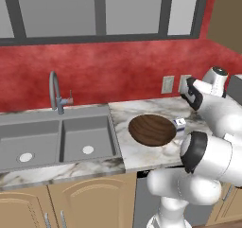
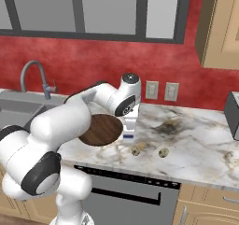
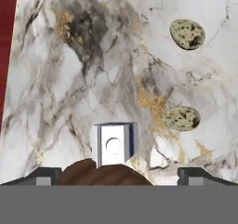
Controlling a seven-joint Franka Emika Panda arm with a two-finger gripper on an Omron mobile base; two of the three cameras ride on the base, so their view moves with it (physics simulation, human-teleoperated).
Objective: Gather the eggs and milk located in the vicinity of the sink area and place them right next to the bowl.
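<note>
The milk (image 3: 114, 144) stands upright on the marble counter, touching or nearly touching the dark wooden bowl (image 3: 104, 174). My gripper (image 3: 121, 176) hangs straight above the carton, open, its fingertips (image 3: 44, 176) far wider apart than the carton and touching nothing. Two speckled eggs (image 3: 181, 118) (image 3: 187, 34) lie on the counter beyond the carton. In the right base view the eggs (image 2: 137, 150) (image 2: 163, 152) rest just right of the bowl (image 2: 100, 130), with the milk (image 2: 128, 134) under the gripper (image 2: 130, 125). The left base view shows the bowl (image 1: 152, 130) and the milk (image 1: 179, 124) beside it.
The double-basin sink (image 1: 47, 142) with its curved faucet (image 1: 56, 92) lies left of the bowl. A dark appliance (image 2: 232, 114) stands at the counter's far right. Wall outlets (image 2: 151, 89) sit on the red backsplash. The counter's front edge runs close to the eggs.
</note>
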